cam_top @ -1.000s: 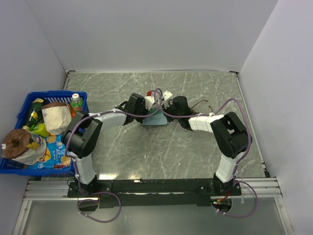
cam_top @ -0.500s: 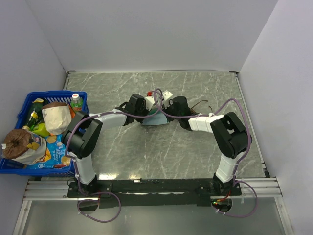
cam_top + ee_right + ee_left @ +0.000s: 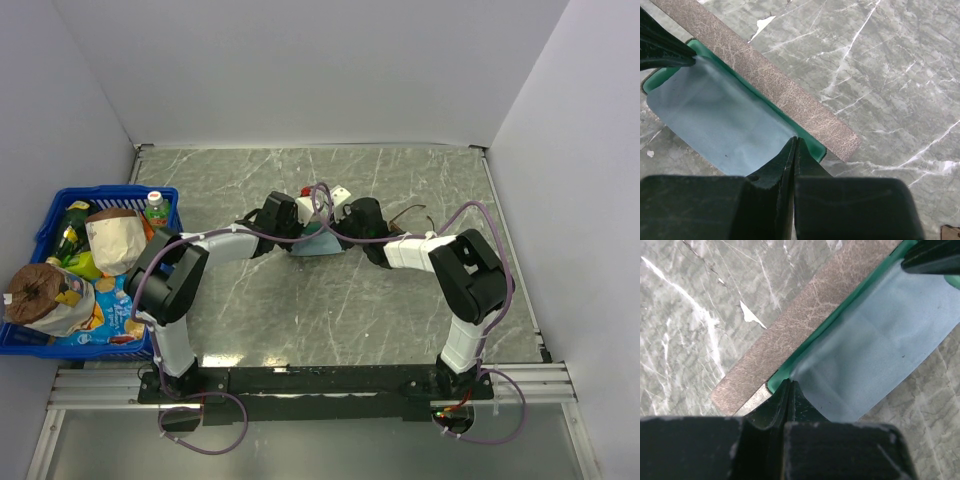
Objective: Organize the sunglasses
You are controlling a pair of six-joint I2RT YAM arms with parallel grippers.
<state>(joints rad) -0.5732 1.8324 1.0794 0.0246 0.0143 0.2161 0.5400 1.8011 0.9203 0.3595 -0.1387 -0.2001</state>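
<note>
A grey-green marbled table (image 3: 400, 310) fills the floor of the white-walled cell. At its left edge sits a blue basket (image 3: 110, 190) packed with a paper bag, bottles and snack packets. The left arm (image 3: 225, 240) and right arm (image 3: 420, 250) both reach in towards the middle of the table, and their wrists nearly meet there.

Under the wrists lies the open case (image 3: 805, 330). Its grey-brown outer shell shows as a long strip, and a band of teal lining runs along the near side of that strip. The light blue cloth (image 3: 875, 350) is spread flat over the lining, and its near edge hangs out over the marble.

The left gripper (image 3: 790, 387) is clenched on the left corner of the cloth, with its dark fingers pressed together and no gap between them. The right gripper (image 3: 794, 145) is clamped the same way on the cloth's opposite, right corner. Each wrist view shows the other gripper's black fingertips at the far end of the cloth.

The sunglasses (image 3: 413, 213) lie on the bare table outside the case, their thin brown frame showing just beyond the right forearm. They are to the right of the right gripper and a little farther back. The right gripper is near them but does not touch them. The left gripper is farther away, with the case and cloth between it and the sunglasses. Neither wrist view shows them clearly.
</note>
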